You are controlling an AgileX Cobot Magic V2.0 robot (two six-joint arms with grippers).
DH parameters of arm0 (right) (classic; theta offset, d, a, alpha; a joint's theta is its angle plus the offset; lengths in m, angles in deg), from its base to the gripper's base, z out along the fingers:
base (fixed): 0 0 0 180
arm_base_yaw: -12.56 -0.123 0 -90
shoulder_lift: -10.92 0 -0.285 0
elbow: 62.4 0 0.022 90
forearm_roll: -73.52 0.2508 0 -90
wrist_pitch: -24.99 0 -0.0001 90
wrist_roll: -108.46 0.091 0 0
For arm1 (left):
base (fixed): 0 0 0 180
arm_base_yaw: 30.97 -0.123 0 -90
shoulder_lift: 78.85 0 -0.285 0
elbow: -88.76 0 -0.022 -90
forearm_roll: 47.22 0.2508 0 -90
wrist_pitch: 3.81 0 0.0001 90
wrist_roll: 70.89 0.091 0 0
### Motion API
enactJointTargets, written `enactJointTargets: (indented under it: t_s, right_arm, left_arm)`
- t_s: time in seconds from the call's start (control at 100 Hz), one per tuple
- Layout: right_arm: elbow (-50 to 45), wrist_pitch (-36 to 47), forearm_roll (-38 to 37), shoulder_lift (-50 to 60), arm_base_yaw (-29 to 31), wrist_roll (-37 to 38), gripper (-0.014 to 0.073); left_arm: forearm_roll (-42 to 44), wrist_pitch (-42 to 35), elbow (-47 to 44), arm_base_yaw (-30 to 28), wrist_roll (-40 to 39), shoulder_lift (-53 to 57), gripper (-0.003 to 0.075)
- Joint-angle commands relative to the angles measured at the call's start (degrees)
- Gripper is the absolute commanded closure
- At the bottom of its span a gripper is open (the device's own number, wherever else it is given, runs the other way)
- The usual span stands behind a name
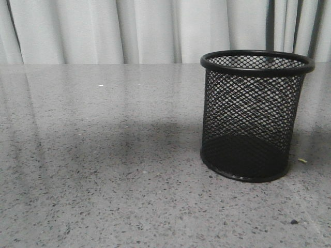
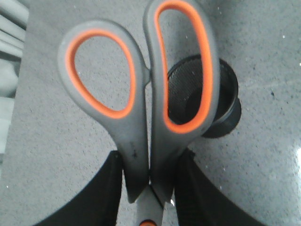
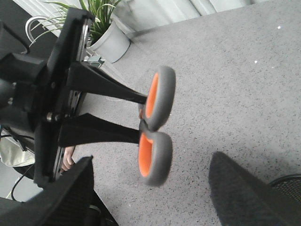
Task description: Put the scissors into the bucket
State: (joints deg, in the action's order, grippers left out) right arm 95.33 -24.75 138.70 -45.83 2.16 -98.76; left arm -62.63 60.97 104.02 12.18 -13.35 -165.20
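Both pincers hang aloft: left pincer point(image 2: 149, 188) pinching scissors point(image 2: 141, 103) above the bucket point(image 2: 225, 101), right pincer point(image 3: 150, 197) spread.

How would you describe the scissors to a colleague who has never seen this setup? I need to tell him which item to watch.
Start at the speckled grey table, where a black mesh bucket stands alone. The scissors are above it, off the table, clamped in the left gripper just below their handles. They are unmistakable: dark grey handles with bright orange lining inside both finger loops.
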Motion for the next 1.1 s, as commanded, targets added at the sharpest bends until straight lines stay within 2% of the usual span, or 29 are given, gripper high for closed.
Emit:
enactJointTargets:
  t_s: [0.0, 0.52, 0.64, 0.8, 0.94, 1.09]
  right_arm:
    - [2.1, 1.4, 3.5, 0.1, 0.0, -0.9, 0.0127]
    - [2.1, 1.4, 3.5, 0.1, 0.0, -0.9, 0.0138]
    - [2.1, 1.4, 3.5, 0.1, 0.0, -0.9, 0.0238]
    - [2.1, 1.4, 3.5, 0.1, 0.0, -0.9, 0.0482]
    - [2.1, 1.4, 3.5, 0.1, 0.0, -0.9, 0.0656]
    - [2.1, 1.4, 3.4, 0.1, 0.0, -0.9, 0.0667]
  left_arm:
    - [0.4, -5.8, 1.9, 2.8, -2.6, 1.9, 0.074]
    - [0.8, -11.3, 1.9, 9.3, -5.4, -0.4, 0.074]
    - [0.8, -11.7, 1.9, 9.4, -5.4, -0.4, 0.0739]
    - [0.8, -11.8, 1.9, 9.4, -5.4, -0.4, 0.0739]
    - [0.8, -12.1, 1.9, 9.4, -5.4, -0.4, 0.0739]
    - [0.7, -12.1, 1.9, 9.4, -5.4, -0.4, 0.0732]
